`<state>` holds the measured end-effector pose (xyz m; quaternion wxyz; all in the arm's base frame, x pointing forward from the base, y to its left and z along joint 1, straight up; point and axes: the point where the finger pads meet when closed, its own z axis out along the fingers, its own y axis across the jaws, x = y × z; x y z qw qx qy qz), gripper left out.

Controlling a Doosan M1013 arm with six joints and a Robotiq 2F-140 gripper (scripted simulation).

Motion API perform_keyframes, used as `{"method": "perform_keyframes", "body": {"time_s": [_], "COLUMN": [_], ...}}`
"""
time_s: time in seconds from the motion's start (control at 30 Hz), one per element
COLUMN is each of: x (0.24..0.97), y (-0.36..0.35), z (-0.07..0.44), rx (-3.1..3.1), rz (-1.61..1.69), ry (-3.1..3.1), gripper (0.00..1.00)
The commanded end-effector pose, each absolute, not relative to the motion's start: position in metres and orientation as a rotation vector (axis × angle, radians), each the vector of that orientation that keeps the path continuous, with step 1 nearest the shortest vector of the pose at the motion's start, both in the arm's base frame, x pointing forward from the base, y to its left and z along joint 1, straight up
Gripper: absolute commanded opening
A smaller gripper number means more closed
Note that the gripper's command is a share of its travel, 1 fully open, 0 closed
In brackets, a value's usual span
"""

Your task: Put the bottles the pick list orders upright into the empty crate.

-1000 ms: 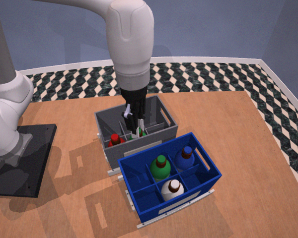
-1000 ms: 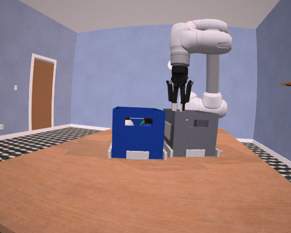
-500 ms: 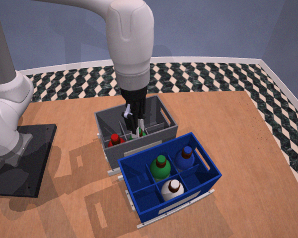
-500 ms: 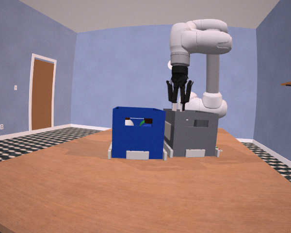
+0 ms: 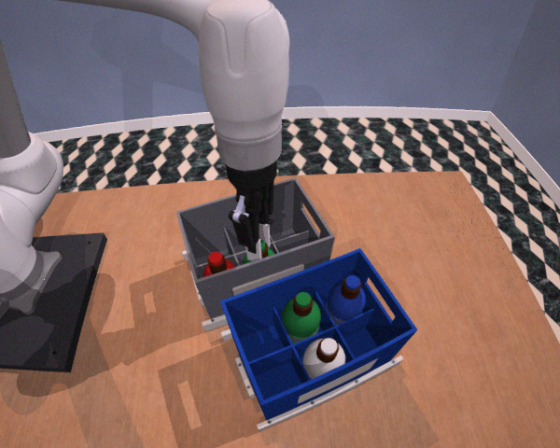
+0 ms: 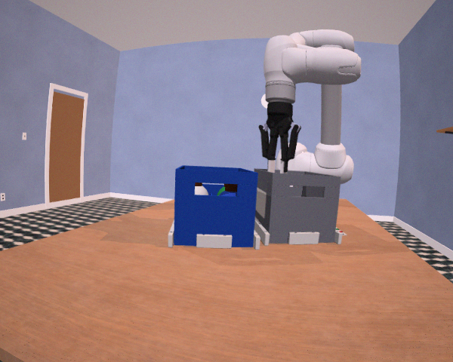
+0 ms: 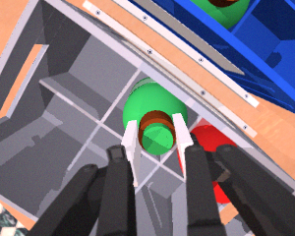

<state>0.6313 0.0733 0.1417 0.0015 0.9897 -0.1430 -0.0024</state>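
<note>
My gripper (image 5: pixel 259 245) (image 6: pixel 277 168) (image 7: pixel 156 130) points down into the grey crate (image 5: pixel 207 294) (image 6: pixel 304 214) (image 7: pixel 20 167), shut on the neck of a green bottle (image 5: pixel 270 253) (image 7: pixel 149 100). That bottle is upright in the middle compartment of the row beside the blue crate; whether its base touches the floor is hidden. A red bottle (image 5: pixel 217 261) (image 7: pixel 208 137) stands in the neighbouring compartment. The blue crate (image 5: pixel 251 313) (image 6: pixel 215 218) holds a green bottle (image 5: pixel 301 316) (image 7: pixel 225 16), a blue bottle (image 5: pixel 346 301) and a white bottle (image 5: pixel 320 359), all upright. Both crates look level.
The pick list (image 6: pixel 343 233) peeks out behind the grey crate, too small to read. White rails (image 5: pixel 333 391) (image 6: pixel 214 240) (image 7: pixel 204 62) edge both crates, with a narrow gap between the crates. The grey crate's walls and dividers surround the fingers closely.
</note>
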Motion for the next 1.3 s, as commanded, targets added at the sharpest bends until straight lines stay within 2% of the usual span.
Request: {"method": "perform_keyframes", "body": {"time_s": [0.0,0.03,1.27], "x": [0.6313,0.6313,0.6313], "y": [0.0733,0.0733,0.0733], "z": [0.1418,0.1396,0.1396], "rx": [3.107,3.107,3.107], "rz": [-0.007,-0.007,-0.007], "ry": [-0.449,-0.449,-0.449], "gripper": [0.00,0.38,0.38]}}
